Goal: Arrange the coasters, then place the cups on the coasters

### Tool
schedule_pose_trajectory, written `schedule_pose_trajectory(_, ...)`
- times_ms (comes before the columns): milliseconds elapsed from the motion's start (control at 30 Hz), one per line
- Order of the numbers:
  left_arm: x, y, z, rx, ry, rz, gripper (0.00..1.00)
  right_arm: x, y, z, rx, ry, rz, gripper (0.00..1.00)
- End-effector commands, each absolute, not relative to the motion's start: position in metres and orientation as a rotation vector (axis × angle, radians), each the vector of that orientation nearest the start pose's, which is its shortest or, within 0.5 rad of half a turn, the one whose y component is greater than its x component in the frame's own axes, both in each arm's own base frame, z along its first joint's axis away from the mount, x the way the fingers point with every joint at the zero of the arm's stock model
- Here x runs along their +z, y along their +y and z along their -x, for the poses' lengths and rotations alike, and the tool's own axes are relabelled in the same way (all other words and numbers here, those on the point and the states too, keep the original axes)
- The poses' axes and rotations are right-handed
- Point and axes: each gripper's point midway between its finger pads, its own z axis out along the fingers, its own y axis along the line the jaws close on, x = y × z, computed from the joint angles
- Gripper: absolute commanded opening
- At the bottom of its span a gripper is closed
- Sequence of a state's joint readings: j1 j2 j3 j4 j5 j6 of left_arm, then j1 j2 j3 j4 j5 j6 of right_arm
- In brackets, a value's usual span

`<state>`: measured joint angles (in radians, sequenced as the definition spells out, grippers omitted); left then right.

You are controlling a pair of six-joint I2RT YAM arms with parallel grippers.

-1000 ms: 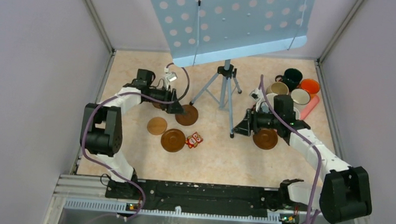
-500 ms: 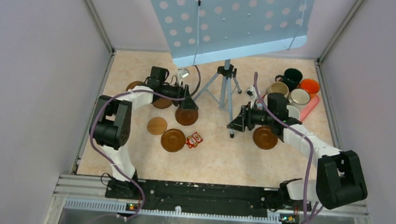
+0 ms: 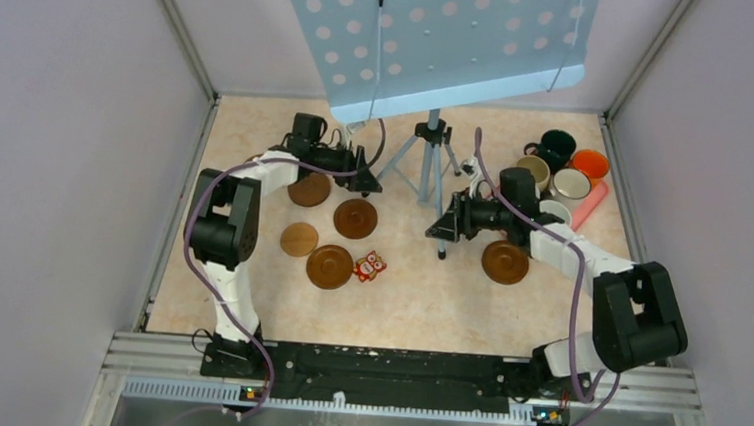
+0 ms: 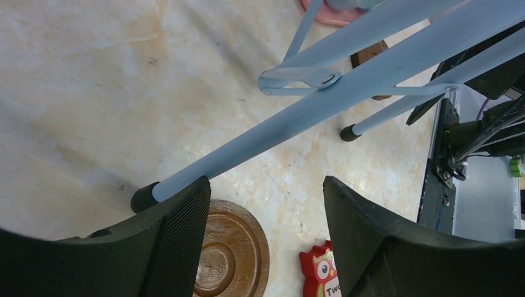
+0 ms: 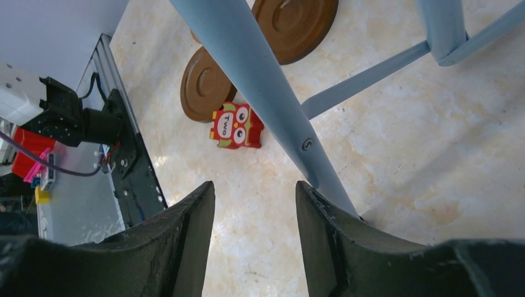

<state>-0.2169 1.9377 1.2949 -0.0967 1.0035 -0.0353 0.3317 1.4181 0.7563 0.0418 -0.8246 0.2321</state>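
Four brown coasters lie left of centre (image 3: 308, 189), (image 3: 356, 218), (image 3: 299, 239), (image 3: 330, 267), and another sits right of centre (image 3: 505, 262). The cups cluster at the back right: dark green (image 3: 558, 144), orange (image 3: 589, 164), beige (image 3: 532, 168) and white (image 3: 570, 183). My left gripper (image 3: 367, 179) hovers open beside the tripod's left leg and holds nothing; under it I see a ringed coaster (image 4: 232, 253). My right gripper (image 3: 439, 227) is open and empty at the tripod's right leg (image 5: 260, 80). Two coasters (image 5: 297, 21), (image 5: 207, 83) lie beyond it.
A light-blue music stand on a tripod (image 3: 429, 167) occupies the middle back, its legs (image 4: 297, 124) spreading between my arms. A small red owl figure (image 3: 369, 266) lies next to the coasters. A pink tray (image 3: 594, 203) lies by the cups. Walls enclose three sides.
My left gripper has swung back and right, off the coaster, up to the tripod's left leg. My right gripper has slid left toward the tripod's right leg. The coasters and cups stayed put.
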Motion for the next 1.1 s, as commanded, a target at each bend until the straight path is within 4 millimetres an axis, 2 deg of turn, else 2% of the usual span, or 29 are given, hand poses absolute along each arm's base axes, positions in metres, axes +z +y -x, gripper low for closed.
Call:
schedule_pose_trajectory(0,0.123,-0.246,-0.42,-1.246,2.021,-0.743,0.73,0.152,0.246,-0.312,1.141,2.023,0.607,0.51)
schedule_pose_trajectory(367,0.122,-0.25,-0.443,-1.226,2.007,-0.732,0.73,0.147,0.248,-0.336,1.091,2.021,0.605,0.49)
schedule_pose_trajectory(633,0.119,-0.254,-0.467,-1.204,1.993,-0.726,0.73,0.142,0.238,-0.37,1.053,2.029,0.55,0.49)
schedule_pose_trajectory(1067,0.108,-0.259,-0.514,-1.132,1.974,-0.704,0.75,0.136,0.231,-0.413,1.02,2.022,0.53,0.49)
